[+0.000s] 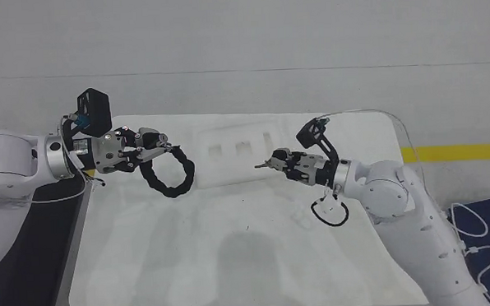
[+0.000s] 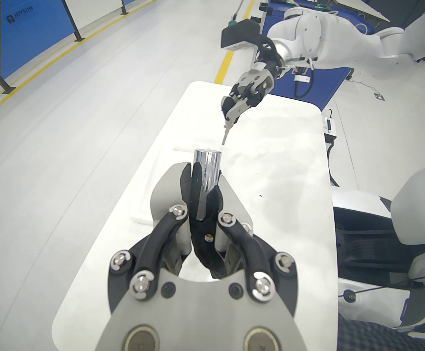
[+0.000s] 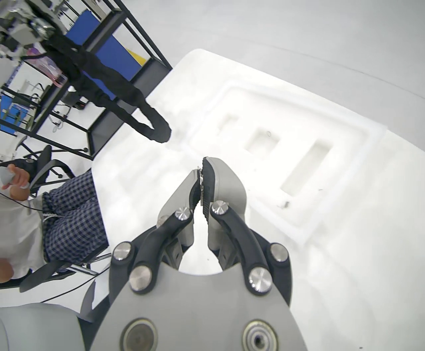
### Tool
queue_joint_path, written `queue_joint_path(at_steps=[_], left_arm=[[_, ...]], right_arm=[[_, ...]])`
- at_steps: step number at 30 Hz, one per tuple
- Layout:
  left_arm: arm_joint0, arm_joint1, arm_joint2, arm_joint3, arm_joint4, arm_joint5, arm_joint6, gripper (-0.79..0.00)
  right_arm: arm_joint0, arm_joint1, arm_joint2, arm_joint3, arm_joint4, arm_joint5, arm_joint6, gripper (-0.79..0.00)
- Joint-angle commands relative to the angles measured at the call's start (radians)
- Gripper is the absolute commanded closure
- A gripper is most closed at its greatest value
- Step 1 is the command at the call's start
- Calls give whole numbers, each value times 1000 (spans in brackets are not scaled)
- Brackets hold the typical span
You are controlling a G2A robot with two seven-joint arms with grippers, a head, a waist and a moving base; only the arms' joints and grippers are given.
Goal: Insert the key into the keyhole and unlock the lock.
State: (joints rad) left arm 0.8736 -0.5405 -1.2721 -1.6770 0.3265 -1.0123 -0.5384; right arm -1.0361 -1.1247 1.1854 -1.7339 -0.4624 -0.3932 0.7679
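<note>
My left gripper is shut on the lock's chrome cylinder, held above the table's left part. The lock's black cable loop hangs below it. The cylinder's end faces the other arm. My right gripper is shut on the small metal key over the table's middle right. The key's blade points toward the lock, with a clear gap between them. In the right wrist view the pads hide nearly all of the key.
A white foam tray with three rectangular recesses lies at the back middle of the white table, under the gap between the grippers. A black metal rack stands beyond the table's left end.
</note>
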Motion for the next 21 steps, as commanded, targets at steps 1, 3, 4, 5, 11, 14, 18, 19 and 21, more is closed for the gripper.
queue_joint_path(at_steps=[1, 3, 4, 5, 11, 14, 18, 19, 21], left_arm=[[0, 0, 0, 0, 0, 0, 0, 0], [0, 0, 0, 0, 0, 0, 0, 0], [0, 0, 0, 0, 0, 0, 0, 0], [0, 0, 0, 0, 0, 0, 0, 0], [0, 0, 0, 0, 0, 0, 0, 0], [0, 0, 0, 0, 0, 0, 0, 0], [0, 0, 0, 0, 0, 0, 0, 0], [0, 0, 0, 0, 0, 0, 0, 0], [0, 0, 0, 0, 0, 0, 0, 0]], right_arm=[[-60, 8, 36, -62, 24, 6, 4, 0], [-117, 16, 71, -119, 47, 11, 6, 0], [-145, 20, 88, -147, 57, 10, 6, 0], [-171, 23, 103, -172, 68, 8, 7, 0], [-280, 39, 170, -299, 59, 32, 38, 0], [-289, 40, 176, -308, 58, 35, 36, 0], [-289, 40, 176, -308, 58, 35, 36, 0], [-289, 40, 176, -308, 58, 35, 36, 0], [-289, 40, 176, -308, 58, 35, 36, 0]])
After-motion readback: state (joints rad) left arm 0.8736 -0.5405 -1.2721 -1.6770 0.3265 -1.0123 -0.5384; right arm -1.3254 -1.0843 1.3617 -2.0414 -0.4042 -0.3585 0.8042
